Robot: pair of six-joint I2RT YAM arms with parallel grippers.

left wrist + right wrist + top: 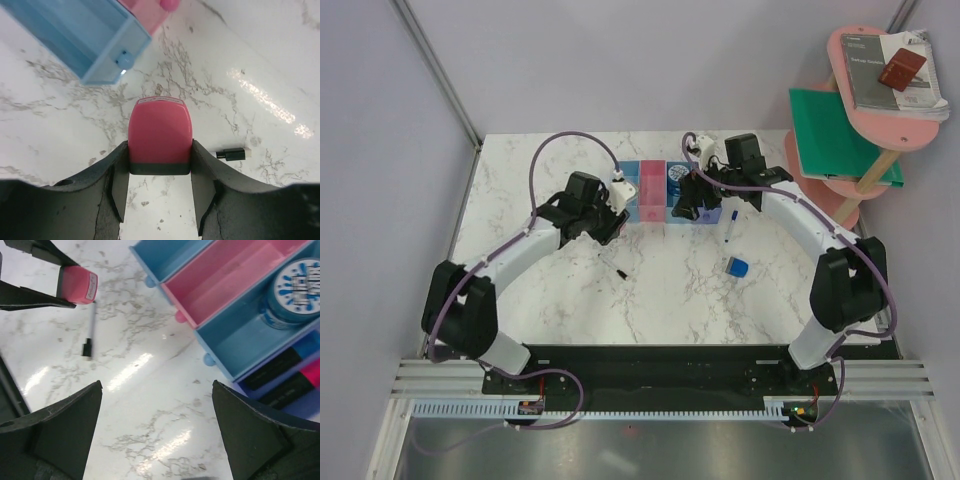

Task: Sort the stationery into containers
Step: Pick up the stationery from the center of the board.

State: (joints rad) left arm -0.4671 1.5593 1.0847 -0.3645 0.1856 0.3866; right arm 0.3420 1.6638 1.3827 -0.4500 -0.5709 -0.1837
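Top external: fixed, high behind both bases, looking down, far; takes in the whole white marble-patterned table (pixel 660 300).
Left wrist: close, facing down; pink-and-grey block eraser (pixel 160 125) between the left pincer (pixel 160 150) fingers.
Right wrist: higher up; same eraser ahead-left of the right pincer (pixel 156 385).

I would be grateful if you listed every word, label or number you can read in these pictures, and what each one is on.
No text here is legible.
Grey book on the pink shelf: white print on the cover, too small to read.
Round blue tub in a blue bin: dark print on its white label, blurred.
Pink eraser: a faint line of print on its end, too blurred to read.
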